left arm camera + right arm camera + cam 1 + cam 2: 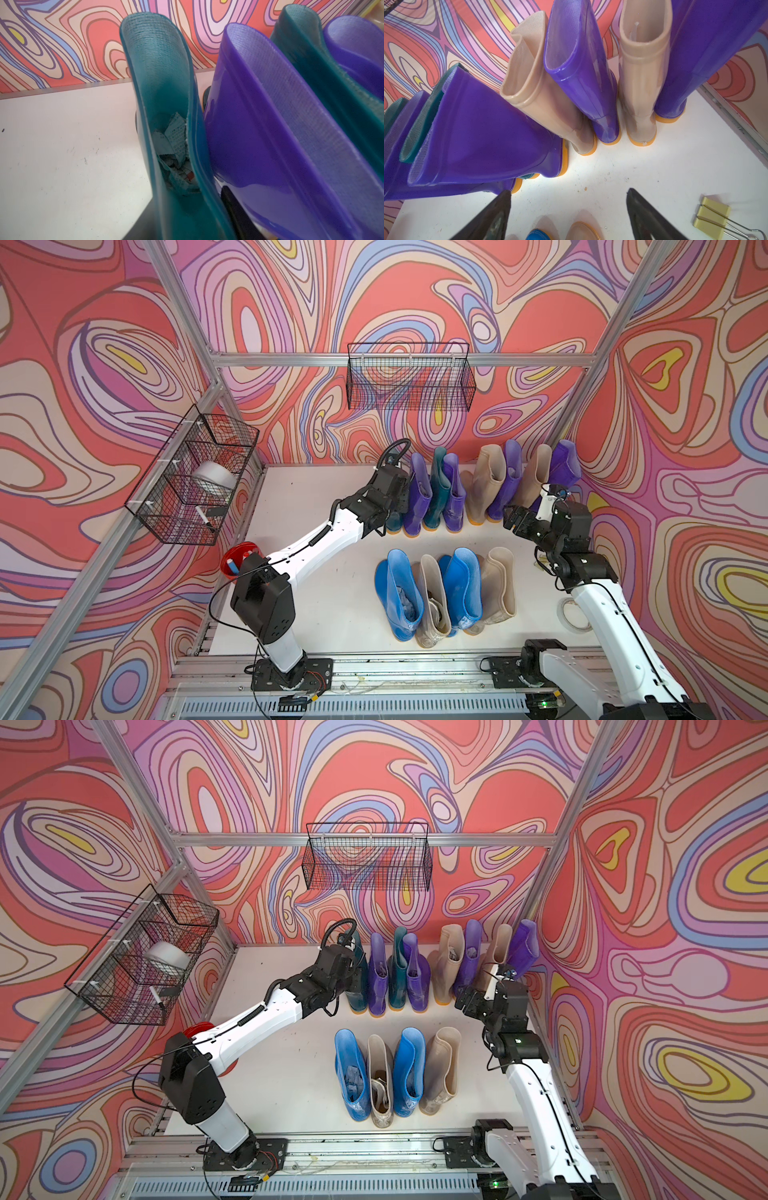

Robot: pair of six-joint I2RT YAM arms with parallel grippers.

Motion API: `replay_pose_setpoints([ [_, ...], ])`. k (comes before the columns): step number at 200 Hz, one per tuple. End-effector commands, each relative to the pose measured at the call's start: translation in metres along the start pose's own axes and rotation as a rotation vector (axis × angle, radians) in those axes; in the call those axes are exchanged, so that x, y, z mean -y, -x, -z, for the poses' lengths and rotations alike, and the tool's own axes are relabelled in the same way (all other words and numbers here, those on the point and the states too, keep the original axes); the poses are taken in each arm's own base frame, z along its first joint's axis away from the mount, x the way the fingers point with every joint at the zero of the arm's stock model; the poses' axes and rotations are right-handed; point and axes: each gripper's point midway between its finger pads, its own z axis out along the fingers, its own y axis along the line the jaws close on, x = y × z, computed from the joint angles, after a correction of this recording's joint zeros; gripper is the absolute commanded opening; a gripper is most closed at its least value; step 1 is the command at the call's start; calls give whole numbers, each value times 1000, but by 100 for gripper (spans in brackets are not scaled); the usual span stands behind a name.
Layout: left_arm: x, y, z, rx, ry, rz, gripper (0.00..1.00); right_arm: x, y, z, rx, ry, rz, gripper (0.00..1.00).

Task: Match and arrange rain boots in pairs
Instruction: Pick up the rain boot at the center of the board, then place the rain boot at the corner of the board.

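Left pincer point(352, 975) sat at the top of the dark teal glossy rubber boot point(158, 72) at the left end of the back row. One dark finger point(232, 205) showed wedged between that boot and the neighbouring purple rubber boot point(259, 135). The shaft looked pinched narrow, but a full clamp could not be confirmed, so grip state: cannot tell. It was likely the end boot because one side was free to reach. Crumpled printed paper point(176, 141) stuffed inside probably keeps the shaft standing.

Right pincer point(569, 190) hung with its fingers spread wide and nothing between them. It was well above the white bench point(291, 1073) near the right end of the back row, probably waiting its turn.

In both top views every boot stood upright on its sole. Back row from the left: teal, purple, second teal boot point(398, 969), purple, beige, purple, beige, purple. Front row: bright blue boot point(351, 1073), beige, blue, beige. Colours alternated throughout, so no pair was matched yet and the task was at an early stage. The next move probably lifts the teal boot clear and sets it apart in the open space at the left. The risk is dragging the purple neighbour that leans against it.

Yellow binder clips point(712, 216) lay on the bench, apart from the boots.
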Motion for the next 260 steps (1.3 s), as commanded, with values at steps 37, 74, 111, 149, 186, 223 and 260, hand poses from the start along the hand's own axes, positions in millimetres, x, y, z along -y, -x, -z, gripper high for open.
replay_pose_setpoints([
  [37,-7,22,-2,45,44,-29,4,4,-7,-3,-22,-20,-15,88],
  [74,-33,43,4,83,68,-52,0,1,-5,-2,-20,-8,-23,88],
  [111,-69,66,19,138,106,-65,0,-4,0,-1,-9,14,-35,88],
  [149,-107,81,27,204,114,-81,0,-11,3,-2,-7,54,-62,88],
  [186,-152,87,32,280,160,-99,0,-16,9,0,3,74,-78,88],
  [223,-200,92,36,288,212,-80,0,-18,10,4,8,78,-85,88],
  [260,-242,93,30,281,244,-58,0,-16,6,7,0,74,-90,88],
])
